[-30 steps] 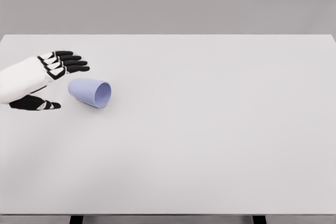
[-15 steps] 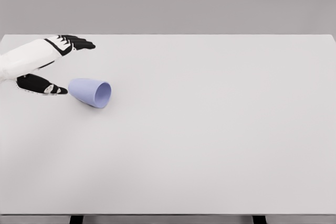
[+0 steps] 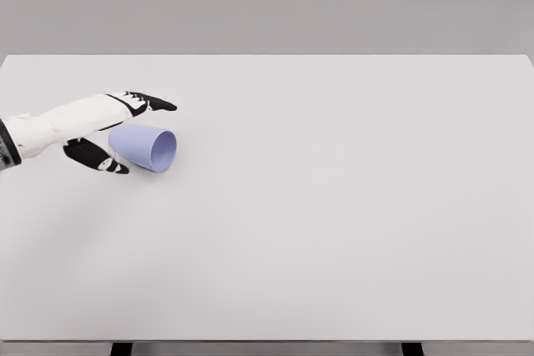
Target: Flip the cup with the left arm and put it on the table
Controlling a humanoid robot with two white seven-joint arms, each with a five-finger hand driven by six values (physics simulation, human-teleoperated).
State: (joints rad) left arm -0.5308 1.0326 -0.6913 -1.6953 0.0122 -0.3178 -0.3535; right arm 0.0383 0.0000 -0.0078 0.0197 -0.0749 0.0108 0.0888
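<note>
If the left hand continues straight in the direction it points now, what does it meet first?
Probably the cup: the left hand points right, its fingers already straddling the cup's closed end. Depth is unclear, so contact cannot be confirmed.

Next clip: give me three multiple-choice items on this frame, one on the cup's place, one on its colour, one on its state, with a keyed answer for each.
1. Where is the cup?
A. left part of the table
B. right edge
C. centre

2. What colour is the cup?
A. red
B. pale blue-violet
C. green

3. How does the cup stand?
A. upright
B. upside down
C. on its side

Answers: 1 A, it sits far left, beside the left hand. 2 B, its wall and inside are pale blue-violet. 3 C, its round mouth faces sideways toward the lower right.
</note>
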